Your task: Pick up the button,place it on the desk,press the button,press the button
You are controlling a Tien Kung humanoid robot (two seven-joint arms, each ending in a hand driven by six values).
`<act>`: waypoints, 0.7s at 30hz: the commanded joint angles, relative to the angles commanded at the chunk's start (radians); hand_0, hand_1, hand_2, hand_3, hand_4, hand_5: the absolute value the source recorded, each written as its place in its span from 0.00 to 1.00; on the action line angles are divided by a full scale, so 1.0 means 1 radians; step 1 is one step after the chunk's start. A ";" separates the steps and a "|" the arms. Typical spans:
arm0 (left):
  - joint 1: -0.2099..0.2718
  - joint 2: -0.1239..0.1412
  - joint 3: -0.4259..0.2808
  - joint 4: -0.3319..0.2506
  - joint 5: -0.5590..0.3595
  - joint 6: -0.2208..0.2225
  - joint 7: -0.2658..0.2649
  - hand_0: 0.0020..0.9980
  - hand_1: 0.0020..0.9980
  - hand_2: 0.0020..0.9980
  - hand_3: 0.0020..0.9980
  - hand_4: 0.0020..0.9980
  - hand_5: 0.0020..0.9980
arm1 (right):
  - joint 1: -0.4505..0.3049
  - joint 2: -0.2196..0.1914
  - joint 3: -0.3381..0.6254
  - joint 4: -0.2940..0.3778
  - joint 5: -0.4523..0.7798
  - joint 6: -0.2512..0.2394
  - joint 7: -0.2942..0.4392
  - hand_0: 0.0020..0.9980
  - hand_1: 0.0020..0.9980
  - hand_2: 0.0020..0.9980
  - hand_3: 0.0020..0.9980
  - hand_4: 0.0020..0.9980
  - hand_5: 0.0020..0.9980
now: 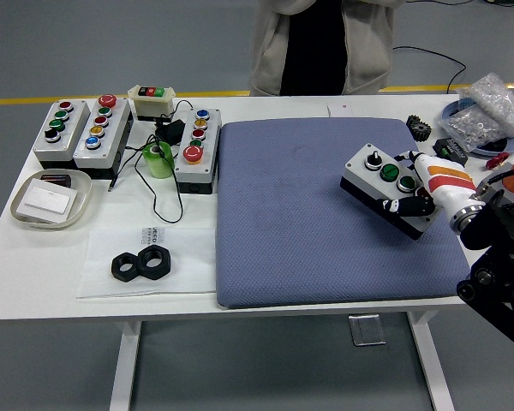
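**Button box in the right hand, over the blue mat**

The button box (384, 188), grey-topped on a black base with one black and two green caps, sits tilted over the right part of the blue mat (308, 214); whether it touches the mat cannot be told. The right hand (415, 190), white with orange stripes, has its fingers closed on the box's near right end. No writing on the box is legible.

Left on the white table (34, 257) stand three more button boxes (103, 130), a small cream switch box (152, 102), a green tape roll (159, 159), two black nuts (142, 264) and a tray (51, 199). A person (325, 43) stands beyond, on grey floor with a yellow line (68, 99).
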 joint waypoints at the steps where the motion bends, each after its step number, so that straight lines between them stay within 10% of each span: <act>1: -0.001 0.000 0.000 0.000 -0.002 0.000 -0.001 0.71 0.83 0.85 0.82 0.62 1.00 | 0.006 -0.013 -0.023 0.014 0.024 -0.014 0.042 0.46 0.35 0.40 0.55 0.70 0.19; 11: -0.006 0.000 0.007 0.001 -0.015 -0.001 -0.004 0.71 0.83 0.85 0.82 0.62 1.00 | 0.074 -0.055 -0.138 0.034 -0.008 0.040 0.426 0.39 0.33 0.39 0.54 0.65 0.16; 21: -0.008 0.000 0.011 0.000 -0.022 -0.002 -0.007 0.71 0.83 0.85 0.82 0.62 1.00 | 0.132 -0.052 -0.229 0.024 -0.006 0.054 0.502 0.38 0.32 0.39 0.55 0.64 0.21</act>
